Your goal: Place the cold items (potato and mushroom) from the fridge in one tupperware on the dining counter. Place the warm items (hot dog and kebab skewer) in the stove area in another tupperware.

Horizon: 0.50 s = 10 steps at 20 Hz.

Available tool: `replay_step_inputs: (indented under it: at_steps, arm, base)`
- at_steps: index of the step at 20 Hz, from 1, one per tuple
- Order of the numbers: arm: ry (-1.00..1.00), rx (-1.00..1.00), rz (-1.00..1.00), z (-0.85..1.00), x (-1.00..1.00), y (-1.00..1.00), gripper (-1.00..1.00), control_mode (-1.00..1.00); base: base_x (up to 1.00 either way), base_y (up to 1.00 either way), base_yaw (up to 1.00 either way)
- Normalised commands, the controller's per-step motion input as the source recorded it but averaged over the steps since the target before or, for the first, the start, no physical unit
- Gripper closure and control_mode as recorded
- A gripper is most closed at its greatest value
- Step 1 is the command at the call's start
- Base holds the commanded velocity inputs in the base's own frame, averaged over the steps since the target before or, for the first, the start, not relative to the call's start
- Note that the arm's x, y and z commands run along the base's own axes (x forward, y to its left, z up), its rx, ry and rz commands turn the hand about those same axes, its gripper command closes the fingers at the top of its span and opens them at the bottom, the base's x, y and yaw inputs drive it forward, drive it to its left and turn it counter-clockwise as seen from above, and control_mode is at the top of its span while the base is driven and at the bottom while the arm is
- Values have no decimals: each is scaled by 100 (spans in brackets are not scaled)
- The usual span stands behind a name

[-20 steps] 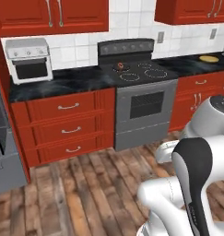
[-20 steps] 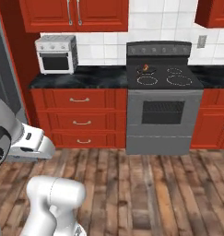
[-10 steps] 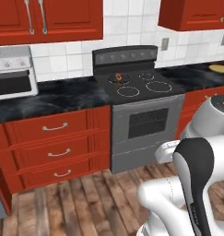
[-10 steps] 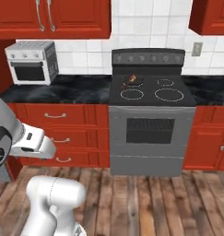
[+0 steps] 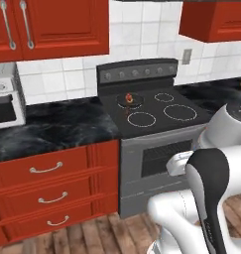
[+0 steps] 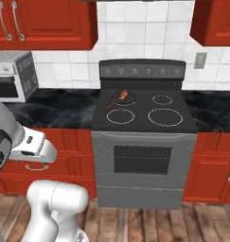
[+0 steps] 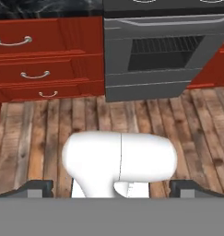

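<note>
A small dark pan (image 5: 130, 100) sits on the back left burner of the black stove (image 5: 156, 111), with red and orange food in it that I cannot tell apart from here. In the right base view the pan (image 6: 123, 96) is also at the back left of the stove (image 6: 145, 113), and a thin stick (image 6: 111, 105) pokes out toward the front burner. In the hand view my gripper (image 7: 111, 189) is open, its dark fingertips (image 7: 38, 187) wide apart, high over the wooden floor and pointing down in front of the stove.
A white toaster oven (image 6: 12, 75) stands on the black counter (image 5: 52, 126) left of the stove. Red drawers (image 5: 50, 191) run below the counter and red cabinets (image 5: 52, 25) hang above. My folded arm (image 5: 211, 198) fills the near foreground.
The whole picture has shifted and grown: the base has driven closer to the stove, which now sits near and central. The toaster oven has slid to the left edge.
</note>
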Motion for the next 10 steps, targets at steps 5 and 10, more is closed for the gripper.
replay_step_inputs:
  at_steps: [5,10]
  arm:
    - [0,0,0,0,0,0,-100,100]
    - [0,0,0,0,0,0,-100,100]
  base:
    - [100,-38,7]
    - [98,-22,3]
